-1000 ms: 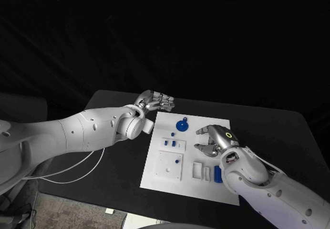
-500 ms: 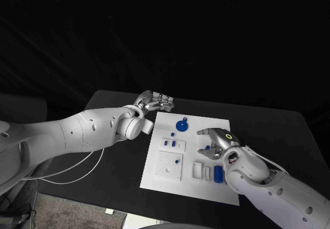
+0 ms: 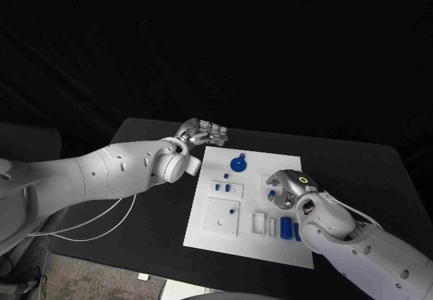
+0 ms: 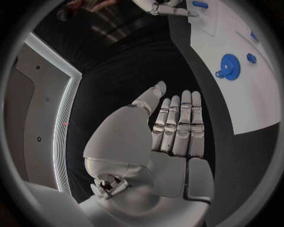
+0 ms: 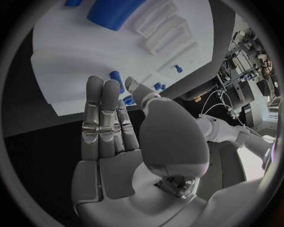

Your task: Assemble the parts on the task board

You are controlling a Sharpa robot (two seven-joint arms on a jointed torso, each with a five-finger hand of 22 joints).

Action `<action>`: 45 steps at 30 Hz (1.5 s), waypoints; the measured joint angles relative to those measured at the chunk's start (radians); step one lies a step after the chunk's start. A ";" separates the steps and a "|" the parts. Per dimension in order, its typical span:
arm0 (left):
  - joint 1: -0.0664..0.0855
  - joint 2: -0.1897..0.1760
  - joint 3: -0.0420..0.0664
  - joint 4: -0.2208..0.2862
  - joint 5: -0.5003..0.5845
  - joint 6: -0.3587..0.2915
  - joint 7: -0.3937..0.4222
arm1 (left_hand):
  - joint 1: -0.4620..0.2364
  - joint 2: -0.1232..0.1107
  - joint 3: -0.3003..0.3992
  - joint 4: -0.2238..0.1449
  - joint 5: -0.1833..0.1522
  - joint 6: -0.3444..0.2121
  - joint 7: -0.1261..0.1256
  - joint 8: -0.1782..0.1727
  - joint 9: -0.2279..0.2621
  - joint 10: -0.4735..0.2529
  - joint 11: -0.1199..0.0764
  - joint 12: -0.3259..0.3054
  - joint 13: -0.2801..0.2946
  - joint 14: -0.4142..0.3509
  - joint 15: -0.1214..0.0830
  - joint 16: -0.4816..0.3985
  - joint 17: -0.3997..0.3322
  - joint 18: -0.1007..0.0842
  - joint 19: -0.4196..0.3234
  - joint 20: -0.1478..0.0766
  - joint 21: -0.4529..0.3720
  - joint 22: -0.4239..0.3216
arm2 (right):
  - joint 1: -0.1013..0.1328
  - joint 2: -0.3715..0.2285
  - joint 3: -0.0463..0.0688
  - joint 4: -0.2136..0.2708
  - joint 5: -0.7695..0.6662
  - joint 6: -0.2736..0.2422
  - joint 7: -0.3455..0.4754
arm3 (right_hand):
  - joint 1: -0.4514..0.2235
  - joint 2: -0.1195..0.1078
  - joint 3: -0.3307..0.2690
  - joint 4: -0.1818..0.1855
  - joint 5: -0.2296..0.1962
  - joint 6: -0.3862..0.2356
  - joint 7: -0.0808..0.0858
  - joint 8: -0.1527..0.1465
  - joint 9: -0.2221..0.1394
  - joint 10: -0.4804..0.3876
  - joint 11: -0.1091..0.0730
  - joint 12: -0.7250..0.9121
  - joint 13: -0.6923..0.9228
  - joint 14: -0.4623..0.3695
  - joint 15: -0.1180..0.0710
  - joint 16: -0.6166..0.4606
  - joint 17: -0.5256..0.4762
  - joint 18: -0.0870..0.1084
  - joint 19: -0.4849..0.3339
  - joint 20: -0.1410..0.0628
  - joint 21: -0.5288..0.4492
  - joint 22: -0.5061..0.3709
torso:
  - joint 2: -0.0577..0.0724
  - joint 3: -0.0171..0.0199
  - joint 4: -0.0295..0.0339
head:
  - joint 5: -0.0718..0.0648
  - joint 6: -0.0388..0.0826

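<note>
The white task board [image 3: 214, 240] lies in the middle of the black table. A blue gear [image 3: 238, 165] sits near its far edge, also seen as the gear [image 4: 229, 66] in the left wrist view. Two blue cylinders [image 3: 286, 225] lie side by side at its near right. Small blue pegs [image 3: 226, 187] stand at mid-left. My right hand [image 3: 288, 187] hovers over the board's right side, fingers curved around a small blue peg but not yet holding it; beyond it the right wrist view shows a blue cylinder [image 5: 115, 12]. My left hand [image 3: 206, 132] hangs past the board's far left corner, fingers straight, empty.
White raised blocks [image 3: 259, 222] stand on the board to the left of the cylinders. A white cable [image 3: 95, 228] trails over the table's left edge. Black tabletop [image 3: 361, 169] lies bare to the right of the board.
My right hand has shifted a little toward the board's right edge and its fingers have drawn in lower, uncovering the second blue cylinder. The left hand has stayed put.
</note>
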 measured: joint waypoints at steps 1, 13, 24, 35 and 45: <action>0.000 0.000 0.000 0.000 0.000 0.000 0.000 | 0.000 0.000 0.000 0.000 0.000 0.000 0.000 0.000 0.000 0.000 0.000 0.000 0.000 0.000 0.000 0.000 0.000 0.000 0.000 0.000 0.000 0.000 | 0.000 0.000 0.000 -0.002 -0.002 0.000 -0.001 | -0.001 0.001 0.006 -0.005 0.000 0.007 0.005 0.000 0.000 0.007 0.000 0.000 0.000 0.000 0.000 0.001 0.000 0.000 0.000 0.000 0.000 0.001 | 0.000 0.0001 -0.0001 | 0.000 0.000; 0.000 0.001 0.000 -0.001 0.001 0.002 -0.001 | 0.000 0.000 0.000 0.000 0.000 0.000 0.000 0.000 0.000 0.000 0.000 0.000 0.000 0.000 0.000 0.000 0.000 0.000 0.000 0.000 0.000 -0.001 | 0.000 0.011 -0.001 -0.025 -0.007 -0.002 -0.004 | -0.074 0.003 0.161 -0.028 0.000 0.067 0.020 0.000 -0.001 0.058 0.013 0.000 0.000 -0.003 0.003 0.019 0.010 -0.001 0.000 0.008 0.006 0.029 | 0.000 0.0006 -0.0001 | -0.004 0.002; 0.000 0.001 0.000 -0.001 0.001 0.003 -0.002 | 0.000 0.000 0.000 0.000 0.000 0.000 0.000 0.000 0.000 0.000 0.000 0.000 0.000 0.000 0.000 0.000 0.000 0.000 0.000 0.000 0.000 -0.003 | 0.000 0.017 -0.004 -0.037 -0.003 0.008 -0.002 | -0.082 0.011 0.181 -0.032 0.000 0.081 0.018 0.000 -0.001 0.079 0.005 0.000 0.000 -0.003 0.003 0.023 0.010 -0.001 0.000 0.008 0.006 0.038 | 0.000 -0.0003 0.0002 | -0.006 -0.002; 0.000 0.001 0.000 -0.001 0.002 0.005 -0.004 | 0.000 0.000 0.000 0.000 0.000 0.000 0.000 0.000 0.000 -0.004 0.004 0.000 0.000 0.000 0.000 0.000 0.000 0.000 0.000 0.000 0.000 -0.006 | 0.000 0.023 -0.008 -0.043 0.004 0.035 0.002 | -0.080 0.022 0.220 -0.048 0.000 0.116 0.011 0.000 -0.001 0.130 -0.006 0.000 0.000 -0.007 0.000 0.028 0.015 -0.001 0.000 0.008 0.012 0.054 | 0.000 -0.0004 0.0006 | -0.009 -0.008; 0.000 0.001 0.000 -0.001 0.002 0.007 -0.004 | 0.000 0.000 0.000 0.000 0.000 0.000 0.000 0.000 0.000 -0.004 0.004 0.000 0.000 0.000 0.000 0.000 0.000 0.000 0.000 0.000 0.000 -0.009 | 0.001 0.027 -0.009 -0.044 0.005 0.029 0.006 | -0.043 0.080 0.226 -0.094 0.000 0.211 -0.008 0.006 0.002 0.227 -0.015 -0.004 0.000 -0.011 -0.021 0.043 0.033 -0.017 0.000 -0.017 0.059 0.111 | 0.000 -0.0002 0.0003 | -0.009 -0.009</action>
